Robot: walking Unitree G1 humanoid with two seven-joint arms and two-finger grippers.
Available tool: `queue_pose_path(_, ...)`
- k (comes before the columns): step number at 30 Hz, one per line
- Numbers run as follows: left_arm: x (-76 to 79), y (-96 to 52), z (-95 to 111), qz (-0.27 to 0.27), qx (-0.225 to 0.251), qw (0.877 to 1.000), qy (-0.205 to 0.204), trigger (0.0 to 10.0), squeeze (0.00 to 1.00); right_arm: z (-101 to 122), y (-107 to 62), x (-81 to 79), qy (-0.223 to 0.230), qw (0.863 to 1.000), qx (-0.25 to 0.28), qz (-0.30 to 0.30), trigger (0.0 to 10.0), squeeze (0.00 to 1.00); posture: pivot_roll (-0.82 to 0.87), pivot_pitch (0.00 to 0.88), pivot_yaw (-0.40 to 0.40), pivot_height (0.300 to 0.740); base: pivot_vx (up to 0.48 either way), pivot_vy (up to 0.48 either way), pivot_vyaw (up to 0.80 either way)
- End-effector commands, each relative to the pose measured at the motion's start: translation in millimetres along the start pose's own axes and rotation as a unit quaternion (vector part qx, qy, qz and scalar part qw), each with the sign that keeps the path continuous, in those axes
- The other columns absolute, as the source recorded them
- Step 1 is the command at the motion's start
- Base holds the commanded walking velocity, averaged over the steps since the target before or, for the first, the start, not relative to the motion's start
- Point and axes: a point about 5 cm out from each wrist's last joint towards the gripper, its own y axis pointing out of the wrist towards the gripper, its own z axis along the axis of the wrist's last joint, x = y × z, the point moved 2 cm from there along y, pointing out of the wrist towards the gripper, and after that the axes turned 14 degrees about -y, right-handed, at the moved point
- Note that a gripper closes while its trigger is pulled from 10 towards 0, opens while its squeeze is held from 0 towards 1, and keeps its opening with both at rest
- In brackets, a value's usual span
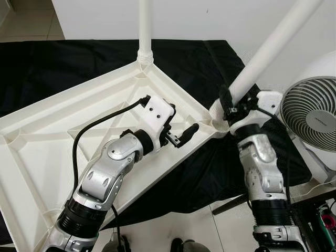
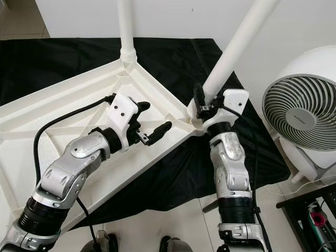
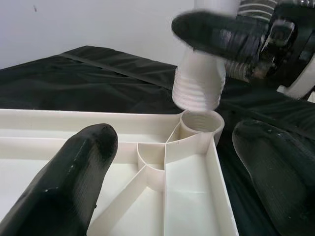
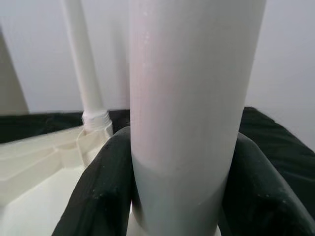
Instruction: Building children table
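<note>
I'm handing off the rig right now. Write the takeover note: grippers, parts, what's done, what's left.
Right gripper: shut on the second leg, holding it tilted, its threaded end just above the corner socket, not yet in.
Left gripper: open, empty, over the tabletop near that socket.
Tabletop lies upside down on the black cloth.
Done: first leg stands upright in the far corner.
Left: straighten the second leg, seat it and screw it in; other corners probably need legs too.
</note>
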Motion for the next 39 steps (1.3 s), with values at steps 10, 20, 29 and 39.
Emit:
queue_pose_path(10,6.3,8.8,29,-0.070,0.040,0.996,-0.041,10.0,0.00,-13,-1.7,-15.6,-0.043,0.987,-0.061,0.143,10.0,0.00,0.09,0.119,-0.069,0.740,0.000,0.000,0.00)
queue_pose_path(20,20.8,17.1,67,-0.161,0.086,0.979,-0.090,10.0,0.00,-8,-14.0,-30.0,-0.052,0.957,-0.058,0.280,10.0,0.00,0.10,0.109,-0.076,0.740,0.000,0.000,0.00)
queue_pose_path(29,26.9,24.5,84,-0.203,0.090,0.970,-0.095,10.0,0.00,-5,-26.4,-44.2,-0.062,0.923,-0.058,0.375,10.0,0.00,0.09,0.108,-0.072,0.740,0.000,0.000,0.00)
queue_pose_path(39,23.7,30.6,90,-0.208,0.072,0.969,-0.110,0.6,0.00,-6,-32.3,-48.4,-0.068,0.908,-0.065,0.408,10.0,0.00,0.09,0.106,-0.067,0.740,0.000,0.000,0.00)
